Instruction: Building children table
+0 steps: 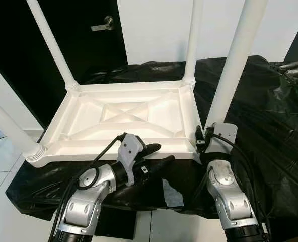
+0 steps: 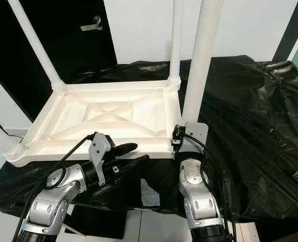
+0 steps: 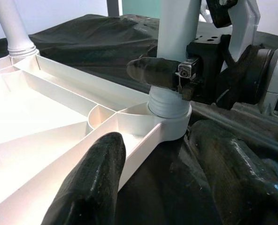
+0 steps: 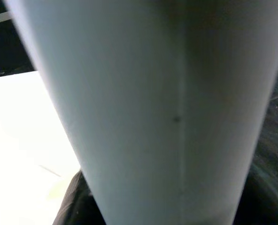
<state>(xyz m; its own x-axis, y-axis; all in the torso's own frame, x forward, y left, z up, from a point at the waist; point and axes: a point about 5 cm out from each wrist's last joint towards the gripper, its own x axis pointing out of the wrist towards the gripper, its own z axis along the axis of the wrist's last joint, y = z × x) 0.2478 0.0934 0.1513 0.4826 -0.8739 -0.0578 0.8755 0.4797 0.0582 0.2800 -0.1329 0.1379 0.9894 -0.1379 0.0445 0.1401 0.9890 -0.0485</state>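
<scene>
An upturned white plastic tabletop (image 1: 88, 123) lies ribbed side up on a black-covered surface, with a white leg standing in each corner socket. My right gripper (image 1: 205, 137) is shut around the base of the near-right leg (image 1: 234, 65), just above its socket (image 3: 169, 123); one of its black fingers (image 3: 153, 72) wraps the leg in the left wrist view. My left gripper (image 1: 163, 153) is open at the tabletop's near edge, close to that corner. Its two fingers (image 3: 92, 183) straddle the rim without clasping it.
The black plastic sheet (image 1: 270, 116) spreads wide to the right, wrinkled. Behind the table are a black door with a lever handle (image 1: 103, 23) and a white wall. Light tiled floor (image 1: 3, 212) lies at the lower left. The two far legs (image 1: 51, 43) rise past the picture's top.
</scene>
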